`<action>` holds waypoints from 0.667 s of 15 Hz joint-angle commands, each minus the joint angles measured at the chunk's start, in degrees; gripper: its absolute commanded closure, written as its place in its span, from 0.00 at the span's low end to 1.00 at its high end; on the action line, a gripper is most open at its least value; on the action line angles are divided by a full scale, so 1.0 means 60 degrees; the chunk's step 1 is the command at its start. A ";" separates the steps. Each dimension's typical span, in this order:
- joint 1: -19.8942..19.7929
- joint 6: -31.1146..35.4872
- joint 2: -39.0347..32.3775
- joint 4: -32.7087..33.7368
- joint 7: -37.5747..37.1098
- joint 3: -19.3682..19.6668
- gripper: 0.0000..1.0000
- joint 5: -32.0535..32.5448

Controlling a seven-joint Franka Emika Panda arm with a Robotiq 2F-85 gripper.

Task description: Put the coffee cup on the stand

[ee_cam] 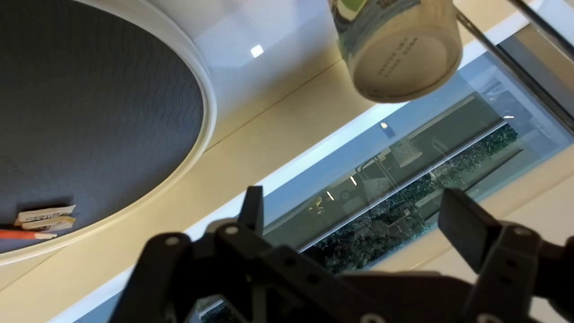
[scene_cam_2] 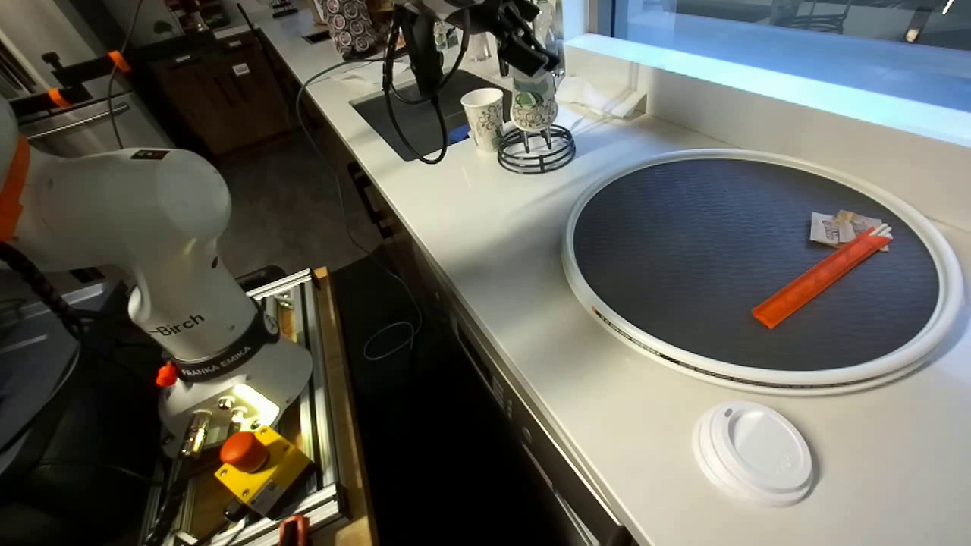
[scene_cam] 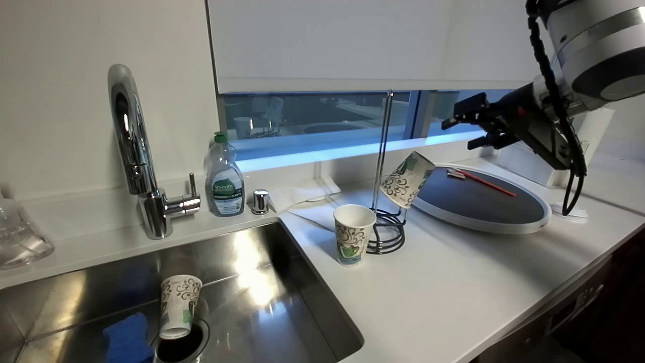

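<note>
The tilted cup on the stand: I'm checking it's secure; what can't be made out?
Both exterior views: any wire of the stand inside the cup, hidden by its wall.
An exterior view: its upper end, partly behind the gripper.
Wrist view: its mouth, cut off by the top edge; print on its base, blurred.

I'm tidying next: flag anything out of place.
A paper cup lies on its side in the sink, oddly, since a similar cup stands upright on the counter; the tilted cup on the stand looks intended.
</note>
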State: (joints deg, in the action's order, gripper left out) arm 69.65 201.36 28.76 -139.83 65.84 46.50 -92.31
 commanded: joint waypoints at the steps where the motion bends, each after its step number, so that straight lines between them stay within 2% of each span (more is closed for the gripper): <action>1: 0.0000 0.0000 0.0000 0.0005 -0.0050 -0.0004 0.00 0.0027; 7: 0.0000 0.0000 -0.0001 0.0008 -0.0061 -0.0018 0.00 0.0027; 10: 0.0108 -0.0106 0.0354 -0.0212 0.0751 0.0071 0.00 -0.0345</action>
State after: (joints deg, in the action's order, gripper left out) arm 69.71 201.36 28.76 -139.87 65.57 46.39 -92.16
